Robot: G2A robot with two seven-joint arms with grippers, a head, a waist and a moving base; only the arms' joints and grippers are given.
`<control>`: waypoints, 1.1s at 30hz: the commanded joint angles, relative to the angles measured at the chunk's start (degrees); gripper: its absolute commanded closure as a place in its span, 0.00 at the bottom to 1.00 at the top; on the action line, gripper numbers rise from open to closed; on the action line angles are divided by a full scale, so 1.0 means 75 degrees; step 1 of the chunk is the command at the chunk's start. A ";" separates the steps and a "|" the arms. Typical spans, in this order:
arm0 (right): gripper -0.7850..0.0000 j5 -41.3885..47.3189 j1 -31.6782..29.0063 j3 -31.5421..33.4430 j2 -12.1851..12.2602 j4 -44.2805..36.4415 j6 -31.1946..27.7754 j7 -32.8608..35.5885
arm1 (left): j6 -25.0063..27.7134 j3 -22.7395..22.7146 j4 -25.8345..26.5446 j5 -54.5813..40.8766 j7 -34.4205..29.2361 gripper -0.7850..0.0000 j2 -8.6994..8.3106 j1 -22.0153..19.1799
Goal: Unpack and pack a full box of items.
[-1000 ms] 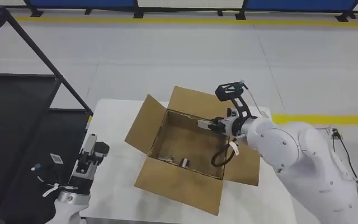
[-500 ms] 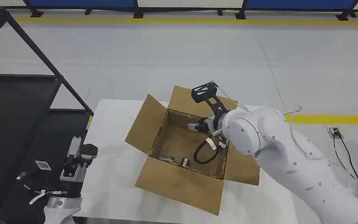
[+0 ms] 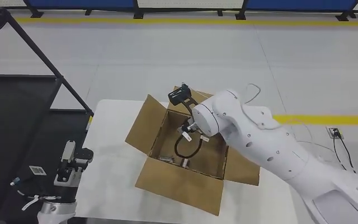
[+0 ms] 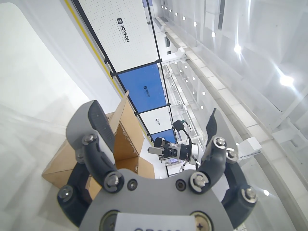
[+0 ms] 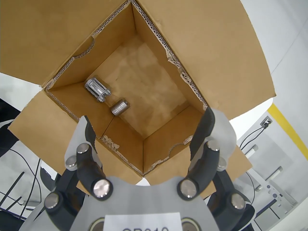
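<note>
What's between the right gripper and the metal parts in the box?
Nothing: the right wrist view shows the open right gripper above the box, only air down to the metal parts on its floor.

Right pincer [image 5: 146, 117] farther over box [image 5: 192, 25]

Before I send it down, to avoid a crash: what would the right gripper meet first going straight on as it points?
Probably the bare floor of the open box, beside the small metal cylinder; the right gripper, fingers open, points down into it. Depth is unclear.
</note>
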State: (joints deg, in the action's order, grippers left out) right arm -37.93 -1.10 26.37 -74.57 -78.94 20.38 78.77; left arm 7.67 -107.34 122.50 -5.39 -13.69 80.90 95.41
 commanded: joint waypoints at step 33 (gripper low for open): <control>0.00 0.0171 -0.1805 0.1302 0.0338 0.0426 -0.1005 -0.2233 | -0.0949 0.1150 -0.1427 0.1784 -0.1851 0.00 -0.0293 -0.1971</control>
State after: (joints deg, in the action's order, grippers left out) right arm -36.74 -14.26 35.70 -72.13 -75.37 12.76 62.00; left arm 0.74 -98.83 112.67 6.92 -26.72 78.85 81.37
